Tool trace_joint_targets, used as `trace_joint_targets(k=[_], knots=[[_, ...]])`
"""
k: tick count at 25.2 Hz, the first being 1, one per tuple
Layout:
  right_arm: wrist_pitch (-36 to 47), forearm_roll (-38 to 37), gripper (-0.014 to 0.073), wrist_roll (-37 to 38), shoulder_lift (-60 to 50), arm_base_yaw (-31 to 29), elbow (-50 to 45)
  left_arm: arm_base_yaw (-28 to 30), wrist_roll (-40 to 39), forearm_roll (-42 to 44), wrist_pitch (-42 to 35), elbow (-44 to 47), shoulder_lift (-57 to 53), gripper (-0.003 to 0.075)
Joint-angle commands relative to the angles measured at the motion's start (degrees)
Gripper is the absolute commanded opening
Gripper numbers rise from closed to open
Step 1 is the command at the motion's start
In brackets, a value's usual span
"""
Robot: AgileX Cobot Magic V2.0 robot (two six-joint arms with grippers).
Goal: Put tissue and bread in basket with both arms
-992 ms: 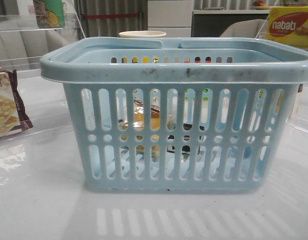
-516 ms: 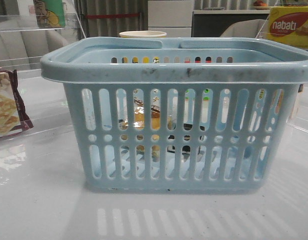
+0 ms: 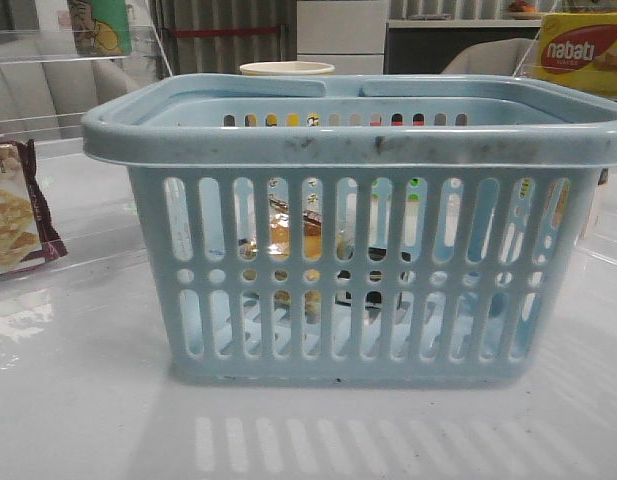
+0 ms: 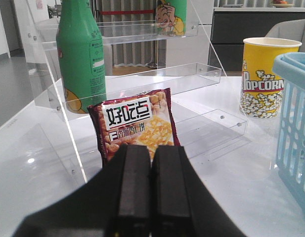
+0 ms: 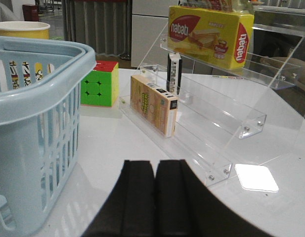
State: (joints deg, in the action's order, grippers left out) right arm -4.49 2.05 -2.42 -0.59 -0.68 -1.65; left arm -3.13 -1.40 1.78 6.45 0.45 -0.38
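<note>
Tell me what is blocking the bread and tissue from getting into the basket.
Nothing visible does: through the basket's front slots, the bread and the dark tissue already appear to sit inside. Both pincers, left and right, are shut and empty.

Clearance around the basket (image 3: 358, 145), front view

The basket fills the middle of the surface (image 3: 88, 420); its top is unobstructed, leaving access from 12 o'clock. At 9 o'clock a cracker packet (image 3: 13, 215) lies near the left wall with a bare strip between. At 6 o'clock the surface is open. On the left side an acrylic rack (image 4: 142, 79), green bottle (image 4: 82, 54) and popcorn cup (image 4: 263, 76) stand; on the right, an acrylic shelf (image 5: 226, 128), puzzle cube (image 5: 99, 83) and carton (image 5: 153, 103).
</note>
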Motion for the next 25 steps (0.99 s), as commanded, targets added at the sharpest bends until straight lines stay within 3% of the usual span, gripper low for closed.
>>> trace_joint_targets(k=[1,25], knots=[[6.37,0.77,0.0055,-1.21,-1.04,-0.34,-0.05,-0.25,-0.25,-0.47,-4.56,-0.06,-0.86,0.0092],[7.2,-0.26,0.0055,2.03,-1.04,-0.34,-0.05,-0.25,-0.25,-0.47,-4.56,-0.06,-0.86,0.0092]])
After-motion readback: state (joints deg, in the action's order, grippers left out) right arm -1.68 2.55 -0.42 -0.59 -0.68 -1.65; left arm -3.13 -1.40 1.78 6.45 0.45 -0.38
